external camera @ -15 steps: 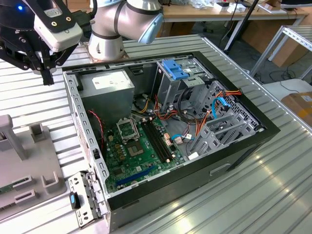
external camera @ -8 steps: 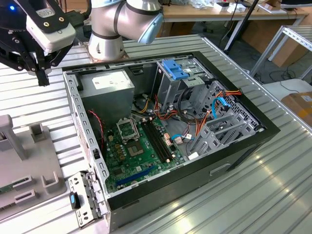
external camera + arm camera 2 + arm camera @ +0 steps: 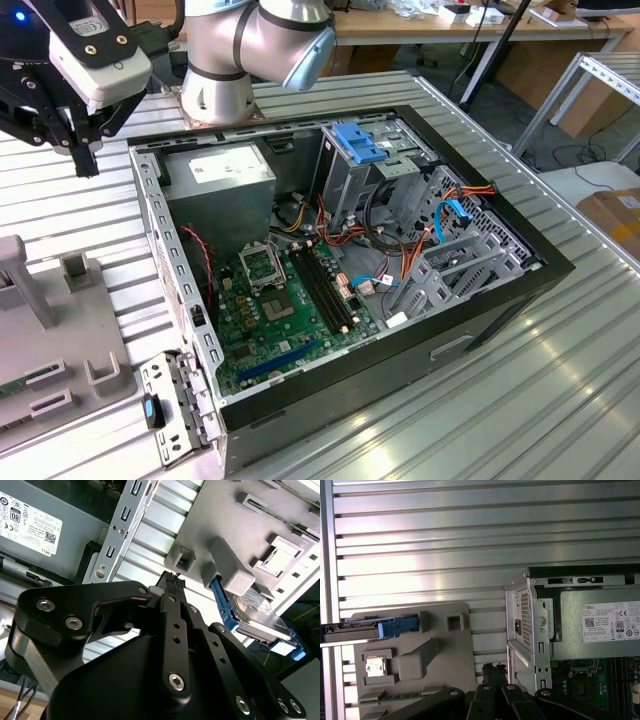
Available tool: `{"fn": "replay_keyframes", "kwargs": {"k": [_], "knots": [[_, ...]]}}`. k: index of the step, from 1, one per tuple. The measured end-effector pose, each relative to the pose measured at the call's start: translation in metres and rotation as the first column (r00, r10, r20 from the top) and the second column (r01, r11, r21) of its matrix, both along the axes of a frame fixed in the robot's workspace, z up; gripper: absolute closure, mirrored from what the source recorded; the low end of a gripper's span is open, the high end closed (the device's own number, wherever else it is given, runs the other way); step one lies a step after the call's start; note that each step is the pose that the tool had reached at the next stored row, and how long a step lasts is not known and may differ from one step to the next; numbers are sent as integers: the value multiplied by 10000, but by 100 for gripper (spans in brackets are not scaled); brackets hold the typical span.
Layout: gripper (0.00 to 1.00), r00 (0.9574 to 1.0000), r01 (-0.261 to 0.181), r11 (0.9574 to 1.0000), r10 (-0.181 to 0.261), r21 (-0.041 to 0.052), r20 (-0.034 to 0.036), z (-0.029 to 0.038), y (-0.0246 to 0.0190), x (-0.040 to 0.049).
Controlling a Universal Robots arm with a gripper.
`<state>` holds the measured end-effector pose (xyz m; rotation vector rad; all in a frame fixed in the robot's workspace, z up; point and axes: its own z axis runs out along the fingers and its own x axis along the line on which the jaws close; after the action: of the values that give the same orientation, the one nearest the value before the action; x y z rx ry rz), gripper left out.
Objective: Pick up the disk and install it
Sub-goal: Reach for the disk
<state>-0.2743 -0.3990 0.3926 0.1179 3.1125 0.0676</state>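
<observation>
One gripper (image 3: 171,582), one disk (image 3: 260,614), apart

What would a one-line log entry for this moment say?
step: disk pickup not done | gripper: shut, empty, over table beside computer case | disk: standing in grey fixture, untouched

The disk (image 3: 262,616), silver-grey metal framed by a bright blue carrier, stands on edge in a slot of the grey holder (image 3: 220,525), one end jutting out.
</observation>
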Motion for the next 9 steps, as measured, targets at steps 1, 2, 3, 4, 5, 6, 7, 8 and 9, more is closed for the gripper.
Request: {"fn": "replay_keyframes", "kwargs": {"k": [1, 2, 3, 4, 5, 6, 7, 8, 9], "knots": [[89, 10000, 0, 10000, 0, 0, 0, 0, 0, 0], [89, 10000, 0, 10000, 0, 0, 0, 0, 0, 0], [89, 10000, 0, 10000, 0, 0, 0, 0, 0, -1], [89, 10000, 0, 10000, 0, 0, 0, 0, 0, -1], [89, 10000, 0, 10000, 0, 0, 0, 0, 0, -1], [89, 10000, 0, 10000, 0, 0, 0, 0, 0, -1], [89, 10000, 0, 10000, 0, 0, 0, 0, 0, -2], [89, 10000, 1, 10000, -1, 0, 0, 0, 0, -6], [89, 10000, 2, 10000, -2, 0, 0, 0, 0, -15]]}}
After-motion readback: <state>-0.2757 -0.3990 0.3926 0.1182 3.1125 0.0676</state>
